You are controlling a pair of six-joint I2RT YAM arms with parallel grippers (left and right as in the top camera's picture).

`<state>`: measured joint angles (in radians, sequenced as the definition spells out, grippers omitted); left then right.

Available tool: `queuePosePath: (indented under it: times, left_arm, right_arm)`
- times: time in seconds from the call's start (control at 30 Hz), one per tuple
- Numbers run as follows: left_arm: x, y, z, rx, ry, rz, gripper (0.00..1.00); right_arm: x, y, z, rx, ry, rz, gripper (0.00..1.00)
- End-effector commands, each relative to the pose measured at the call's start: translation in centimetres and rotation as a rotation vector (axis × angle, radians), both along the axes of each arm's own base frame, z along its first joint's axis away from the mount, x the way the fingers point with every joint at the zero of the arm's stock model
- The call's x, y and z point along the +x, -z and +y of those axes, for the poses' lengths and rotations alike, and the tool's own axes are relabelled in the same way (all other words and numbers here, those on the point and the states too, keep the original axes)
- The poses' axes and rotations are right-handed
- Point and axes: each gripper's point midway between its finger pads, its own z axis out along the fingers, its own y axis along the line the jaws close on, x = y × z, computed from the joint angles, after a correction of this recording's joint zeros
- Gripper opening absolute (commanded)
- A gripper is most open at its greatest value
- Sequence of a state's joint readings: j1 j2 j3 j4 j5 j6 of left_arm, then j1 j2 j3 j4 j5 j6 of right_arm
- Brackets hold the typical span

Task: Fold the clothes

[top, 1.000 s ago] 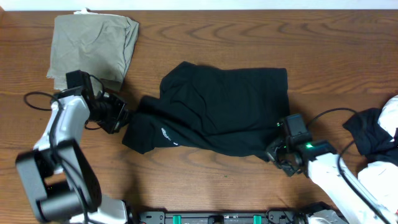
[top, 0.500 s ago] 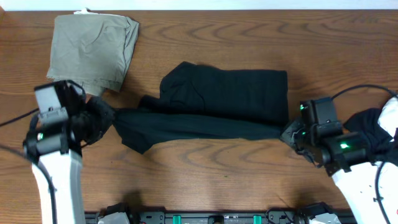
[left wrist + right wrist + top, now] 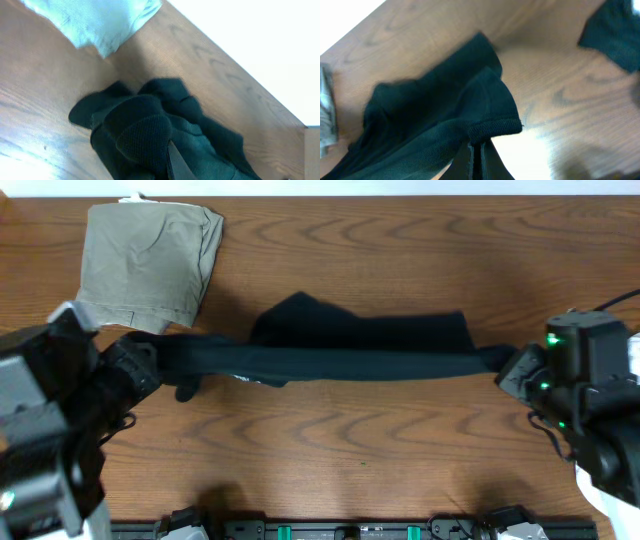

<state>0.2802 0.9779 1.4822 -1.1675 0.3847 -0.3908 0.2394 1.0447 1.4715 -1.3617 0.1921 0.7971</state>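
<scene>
We are seeing the black garment [image 3: 350,352] stretching as a taut band across the middle of the worktop [image 3: 350,450]. The left hand [image 3: 150,368], centre left, is pinching its left end, jaws closed on fabric. The right hand [image 3: 512,367], centre right, is clamping the opposite end likewise. A khaki garment [image 3: 150,260] is lying upper left.

The soft black fabric garment [image 3: 350,360] is black with a small white print, and the right wrist view shows a fine ribbed knit texture at its hem. The folded olive-khaki cloth garment [image 3: 150,260] is one flat colour with no pattern. The brown wooden table [image 3: 400,470] carries darker wavy grain lines. A second black fabric piece [image 3: 615,35] is equally dark.
</scene>
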Motion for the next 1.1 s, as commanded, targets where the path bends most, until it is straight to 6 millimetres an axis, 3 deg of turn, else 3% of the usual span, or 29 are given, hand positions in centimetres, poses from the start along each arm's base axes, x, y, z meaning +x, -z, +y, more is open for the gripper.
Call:
queuePosePath:
  times: [0.0, 0.27, 0.43, 0.57, 0.73, 0.97, 1.07]
  left_arm:
    - [-1.5, -5.0, -0.2, 0.090, 0.023, -0.125, 0.06]
    - [-5.8, -12.6, -1.4, 0.142, 0.019, -0.304, 0.06]
    - [-8.0, -15.6, -2.2, 0.147, 0.009, -0.397, 0.06]
    - [-8.2, -17.1, -2.4, 0.135, 0.006, -0.437, 0.06]
    - [-5.8, -18.3, -2.9, 0.095, 0.071, -0.436, 0.06]
    - [0.9, -18.6, -2.2, 0.033, 0.135, -0.379, 0.06]
    - [3.8, -18.4, -1.4, 0.025, 0.136, -0.362, 0.06]
  right_arm:
    - [-0.3, -3.6, -1.2, -0.077, -0.020, -0.094, 0.02]
    - [-2.3, -9.6, -1.8, -0.106, -0.065, -0.220, 0.01]
    - [-3.3, -12.8, -2.0, -0.126, -0.098, -0.288, 0.01]
    - [-3.1, -15.3, -1.5, -0.141, -0.151, -0.338, 0.01]
    - [-1.3, -17.6, -0.3, -0.156, -0.222, -0.365, 0.01]
    - [3.0, -18.4, 0.5, -0.188, -0.242, -0.346, 0.01]
    - [5.1, -18.2, -0.4, -0.211, -0.194, -0.329, 0.02]
